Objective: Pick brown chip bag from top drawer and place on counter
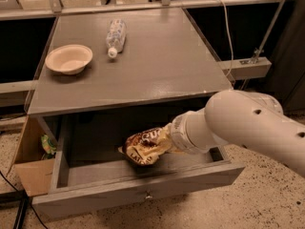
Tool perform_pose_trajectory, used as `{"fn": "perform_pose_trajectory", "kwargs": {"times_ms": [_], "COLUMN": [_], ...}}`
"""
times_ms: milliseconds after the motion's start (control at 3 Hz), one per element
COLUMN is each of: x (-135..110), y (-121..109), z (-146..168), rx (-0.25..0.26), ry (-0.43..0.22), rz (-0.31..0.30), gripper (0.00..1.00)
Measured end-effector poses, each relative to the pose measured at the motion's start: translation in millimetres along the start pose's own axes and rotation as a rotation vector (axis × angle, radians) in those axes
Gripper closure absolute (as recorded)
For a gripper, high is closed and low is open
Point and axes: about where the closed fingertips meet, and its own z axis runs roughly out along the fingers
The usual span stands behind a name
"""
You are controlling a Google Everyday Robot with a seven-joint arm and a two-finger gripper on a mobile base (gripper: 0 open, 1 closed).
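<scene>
Inside top drawer (143, 192), end effector (168, 138) touches brown chip bag (142, 148).

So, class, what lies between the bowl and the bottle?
Only bare counter separates bowl and bottle, in the camera view. The tool is in the top drawer, at the brown chip bag.

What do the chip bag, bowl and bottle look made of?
The chip bag: crinkly glossy film, creases catch light; the gripper is at its right end in the drawer. The bowl: matte beige, likely paper or fibre. The bottle: clear plastic, see-through.
</scene>
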Motion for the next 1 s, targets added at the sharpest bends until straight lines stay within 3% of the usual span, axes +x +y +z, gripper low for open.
{"fn": "perform_pose_trajectory", "kwargs": {"times_ms": [667, 1000], "x": [-2.2, -0.7], "y": [-42.8, -70.4], "z": [-72.2, -105.1], "rx": [-0.004, 0.042], "ry": [0.097, 0.141], "rz": [-0.082, -0.121], "gripper": [1.0, 1.0]}}
